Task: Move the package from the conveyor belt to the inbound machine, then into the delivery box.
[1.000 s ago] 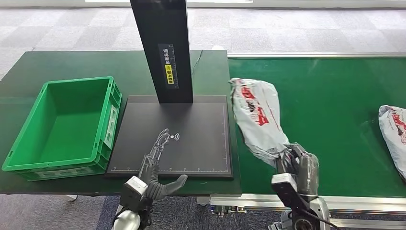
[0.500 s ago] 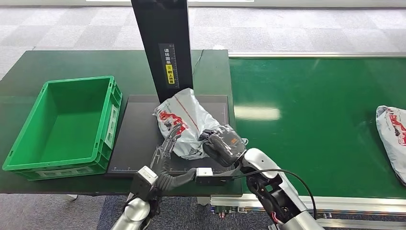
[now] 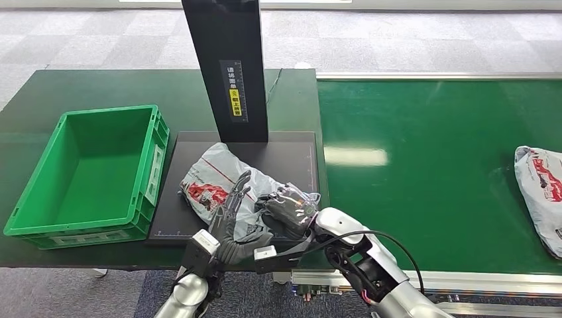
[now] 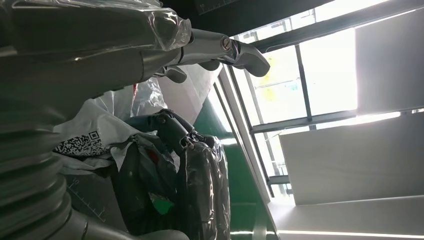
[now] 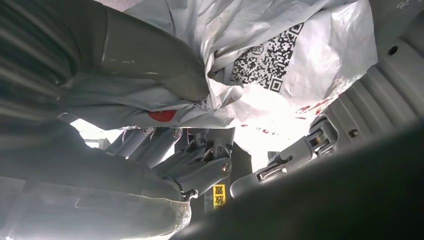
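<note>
Package point(image 3: 222, 184) is laid on the black scanner plate point(image 3: 192, 152), beside the green box point(image 3: 40, 218). Its near end is gripped by right hand point(image 3: 286, 211); left hand point(image 3: 233, 218) is pressed against it, fingers spread.

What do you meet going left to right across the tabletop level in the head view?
Green crate → black scanner platform → grey package lying on it, both hands at its near end → green conveyor belt → second package at the right edge.
</note>
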Controlling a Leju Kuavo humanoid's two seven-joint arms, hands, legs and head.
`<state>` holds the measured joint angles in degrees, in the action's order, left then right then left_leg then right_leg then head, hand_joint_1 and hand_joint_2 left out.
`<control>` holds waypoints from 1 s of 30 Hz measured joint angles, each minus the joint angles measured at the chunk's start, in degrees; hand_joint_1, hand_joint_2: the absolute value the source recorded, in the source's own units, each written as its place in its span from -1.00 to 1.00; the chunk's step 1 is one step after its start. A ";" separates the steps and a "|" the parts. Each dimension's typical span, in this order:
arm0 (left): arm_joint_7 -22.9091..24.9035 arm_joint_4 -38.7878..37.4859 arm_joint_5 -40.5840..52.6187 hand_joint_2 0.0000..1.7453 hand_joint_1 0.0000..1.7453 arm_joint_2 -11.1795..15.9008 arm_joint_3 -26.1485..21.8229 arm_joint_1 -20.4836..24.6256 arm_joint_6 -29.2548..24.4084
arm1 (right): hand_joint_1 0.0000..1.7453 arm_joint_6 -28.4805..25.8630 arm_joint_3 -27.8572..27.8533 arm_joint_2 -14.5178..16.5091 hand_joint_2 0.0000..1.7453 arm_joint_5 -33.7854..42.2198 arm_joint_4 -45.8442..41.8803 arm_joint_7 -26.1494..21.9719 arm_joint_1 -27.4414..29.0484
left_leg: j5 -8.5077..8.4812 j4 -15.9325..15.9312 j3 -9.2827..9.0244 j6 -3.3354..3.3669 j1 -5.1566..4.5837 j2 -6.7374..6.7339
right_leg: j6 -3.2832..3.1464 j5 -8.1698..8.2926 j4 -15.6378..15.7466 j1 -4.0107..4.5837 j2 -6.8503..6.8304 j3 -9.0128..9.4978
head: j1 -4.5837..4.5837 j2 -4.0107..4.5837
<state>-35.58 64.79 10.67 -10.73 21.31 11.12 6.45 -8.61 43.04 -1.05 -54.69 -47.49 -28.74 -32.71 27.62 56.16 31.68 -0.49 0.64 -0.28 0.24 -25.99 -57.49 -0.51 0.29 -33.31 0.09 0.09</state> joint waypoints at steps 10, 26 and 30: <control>0.00 -0.03 0.00 1.00 -1.00 0.00 0.00 0.00 0.00 | 1.00 0.00 0.91 0.05 1.00 0.07 0.92 0.00 -0.19 | 0.00 0.00 0.00 0.00 0.00 0.00 | 0.00 0.00 0.00 0.00 0.00 0.00 | 0.00 0.00; 0.61 0.16 0.09 1.00 -1.00 0.51 -0.28 -1.14 -1.81 | -1.00 -8.16 -5.51 0.42 1.00 11.23 -0.25 1.25 3.09 | 0.00 0.00 0.05 0.00 0.00 0.11 | 0.00 -0.02 0.00 0.00 -0.10 -0.02 | 0.01 0.00; 0.79 0.56 0.11 1.00 -1.00 1.00 -0.50 -2.05 -2.26 | -1.00 -10.62 -10.36 0.59 1.00 14.52 -1.61 1.59 5.47 | 0.01 0.00 0.07 0.00 -0.01 0.11 | 0.01 -0.02 0.00 0.00 -0.13 -0.03 | 0.00 0.00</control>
<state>-34.80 65.35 10.78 -9.73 20.81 9.06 4.19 -19.23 32.68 -0.47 -40.16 -49.09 -27.15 -27.24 27.64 56.16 31.75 -0.49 0.63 -0.17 0.25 -26.01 -57.49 -0.51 0.16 -33.35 0.09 0.09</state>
